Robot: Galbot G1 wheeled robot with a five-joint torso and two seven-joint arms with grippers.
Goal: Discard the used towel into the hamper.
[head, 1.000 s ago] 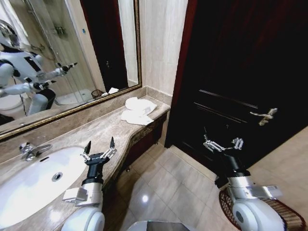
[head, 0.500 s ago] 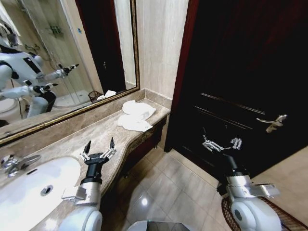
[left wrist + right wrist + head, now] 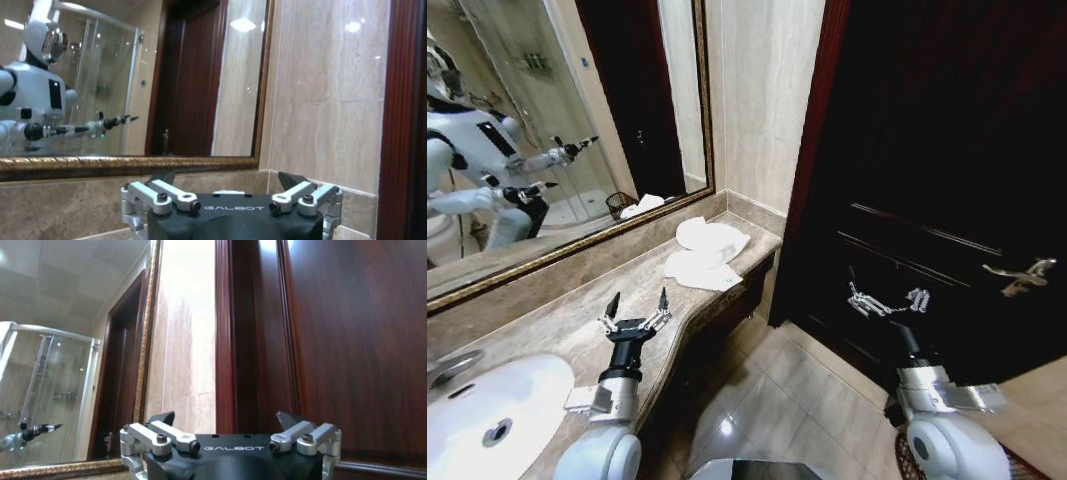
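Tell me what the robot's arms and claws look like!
Both arms have fat, shiny silver-white round shells and grey boxes, then slim black wrists. The left gripper and right gripper are black blocks marked GALBOT in white, with silver bolted linkages and dark pointed jaws.

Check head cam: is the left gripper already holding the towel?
No, the left gripper hangs open and empty over the counter, while the white towel lies apart at the counter's far end by the wall.
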